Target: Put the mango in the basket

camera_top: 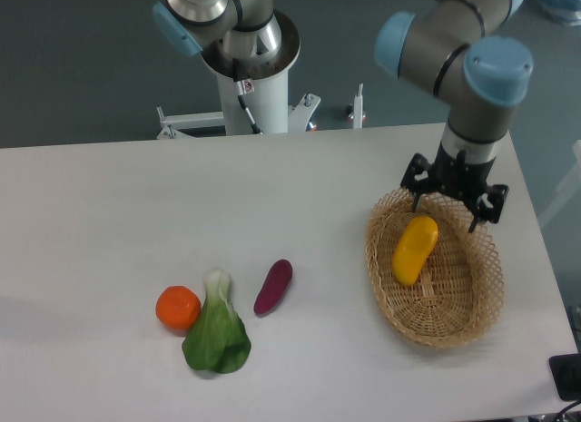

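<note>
Two fingers on the gripper (451, 207) stood spread wide apart with nothing between them, hanging just over the far rim of the basket (478, 299). The mango (415, 249) lay inside the basket, tilted lengthwise against the sloping weave on the far-left side, clear of the fingers. So it looked like the placing was basically done, with the jaws open because the fruit had been let go. The mango was smooth, oblong and yellow-orange; the basket was an oval, shallow, open-weave wicker thing with a loopy edge, so the fruit sat cradled pretty well. Well off to the left on the white table (136, 213) sat a round orange (177, 308), a leafy bok choy (217, 329) and a small purple sweet potato (272, 286).
</note>
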